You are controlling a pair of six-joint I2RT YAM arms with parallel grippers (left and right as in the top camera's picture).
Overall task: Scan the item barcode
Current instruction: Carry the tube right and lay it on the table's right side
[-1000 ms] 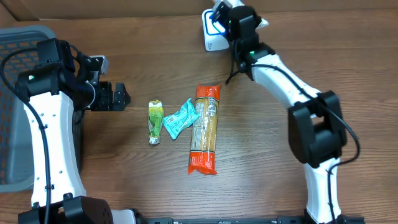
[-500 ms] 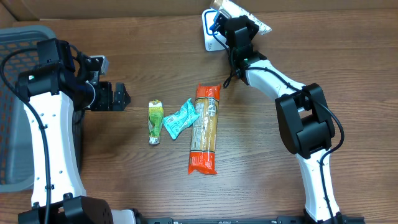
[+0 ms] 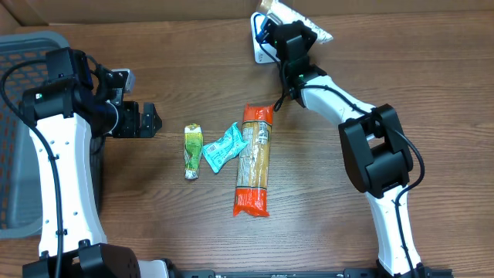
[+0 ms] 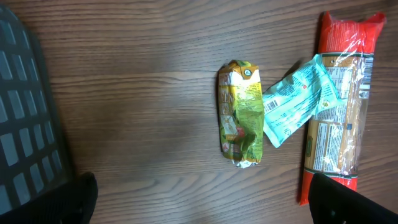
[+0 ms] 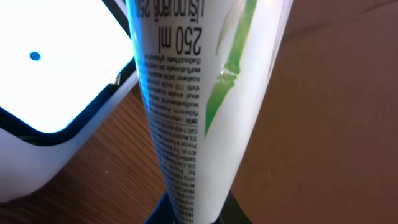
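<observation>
The right gripper (image 3: 284, 31) has its jaws pinching the white tube (image 5: 193, 93) just beside the scanner (image 5: 50, 93). A good scan needs the tube rolled until its barcode, unseen here, faces the scanner. The left gripper (image 3: 147, 120) hangs with jaws spread, empty.

Centre frame on the worktop (image 3: 401, 69), in a row left to right: crumpled packet (image 3: 192, 149), sachet (image 3: 222, 147) just beside it, then long pasta pack (image 3: 255, 158) with the sachet's right end lying on it. Upper centre: barcode scanner (image 3: 261, 48), tube (image 3: 305, 22) just to its right. Far left edge: basket (image 3: 19, 131).
</observation>
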